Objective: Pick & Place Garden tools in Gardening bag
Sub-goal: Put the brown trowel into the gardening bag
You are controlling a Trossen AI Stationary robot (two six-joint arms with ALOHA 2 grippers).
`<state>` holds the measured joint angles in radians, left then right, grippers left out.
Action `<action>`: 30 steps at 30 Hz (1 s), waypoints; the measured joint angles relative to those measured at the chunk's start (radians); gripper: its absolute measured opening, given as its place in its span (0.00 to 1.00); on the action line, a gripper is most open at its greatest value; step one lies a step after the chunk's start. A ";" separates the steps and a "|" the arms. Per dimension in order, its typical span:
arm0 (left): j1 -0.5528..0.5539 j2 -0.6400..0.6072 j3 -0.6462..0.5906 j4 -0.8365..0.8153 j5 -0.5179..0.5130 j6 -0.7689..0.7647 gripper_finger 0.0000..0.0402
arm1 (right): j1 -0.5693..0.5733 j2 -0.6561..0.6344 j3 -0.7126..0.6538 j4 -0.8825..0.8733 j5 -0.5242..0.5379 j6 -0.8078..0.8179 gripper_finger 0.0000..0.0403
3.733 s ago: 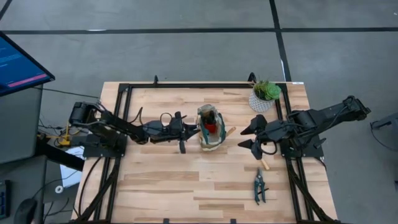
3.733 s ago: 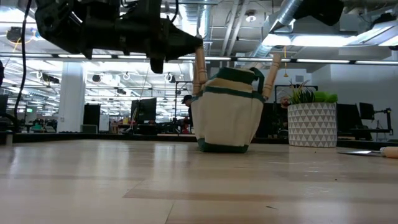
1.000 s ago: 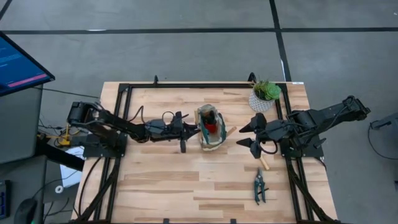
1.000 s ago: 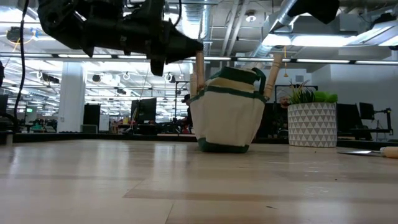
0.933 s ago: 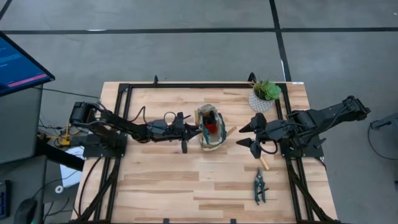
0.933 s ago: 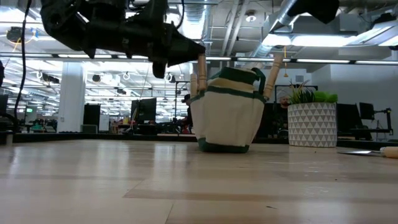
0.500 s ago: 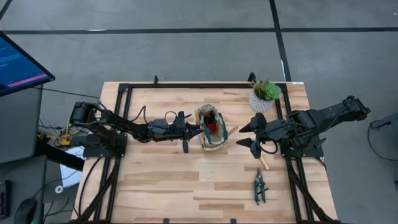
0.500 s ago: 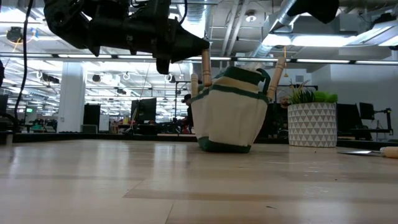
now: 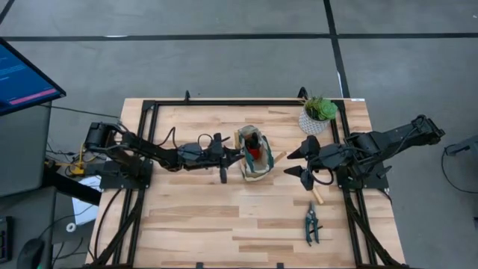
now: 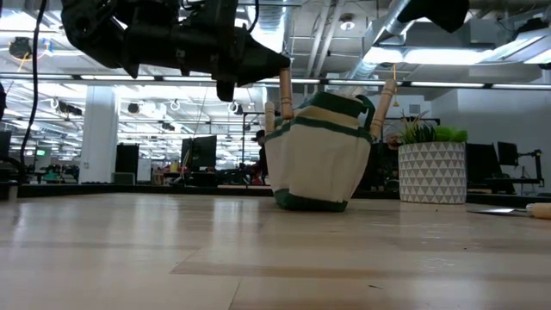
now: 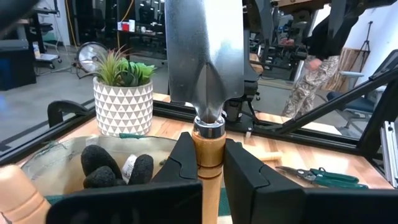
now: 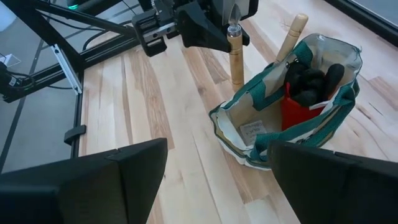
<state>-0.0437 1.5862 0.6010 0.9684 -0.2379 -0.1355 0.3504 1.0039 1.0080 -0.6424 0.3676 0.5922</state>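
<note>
The beige, green-trimmed gardening bag stands mid-table and leans toward the right edge in the low view. It holds a red-and-black glove, and wooden trowel handles stick up at its sides. My left gripper is at the bag's left side, shut on a trowel. My right gripper is open and empty, right of the bag. Green-handled pruning shears lie flat near the front right. Another wooden handle lies by the right arm. My left gripper pinches the trowel's wooden handle just below the metal collar, between its two fingers. The fingers come level from the table's left, across the handle. The trowel stands upright and clear of the table, blade up. Its handle end hangs by the bag's left rim.
A green plant in a white patterned pot stands at the far right. A black metal frame borders the table. A monitor sits off the left edge. Bare wood lies in front of the bag.
My left gripper has moved a little toward the table's right edge with the upright trowel, up against the bag's left side. The top of the bag has leaned toward the right, and the handles sticking out of it have tilted with it. Its base has stayed put.
</note>
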 joint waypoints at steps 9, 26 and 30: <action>0.000 0.059 0.001 0.076 -0.001 -0.016 0.02 | 0.000 0.000 0.000 0.000 0.000 0.001 0.67; 0.000 0.067 0.001 0.116 -0.029 0.005 0.03 | 0.001 0.000 0.000 0.000 0.000 0.001 0.67; 0.010 0.067 0.001 0.138 -0.031 0.007 0.03 | 0.001 0.000 0.000 0.000 0.000 0.001 0.67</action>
<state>-0.0339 1.6531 0.6018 1.1065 -0.2686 -0.1288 0.3511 1.0039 1.0080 -0.6422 0.3679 0.5932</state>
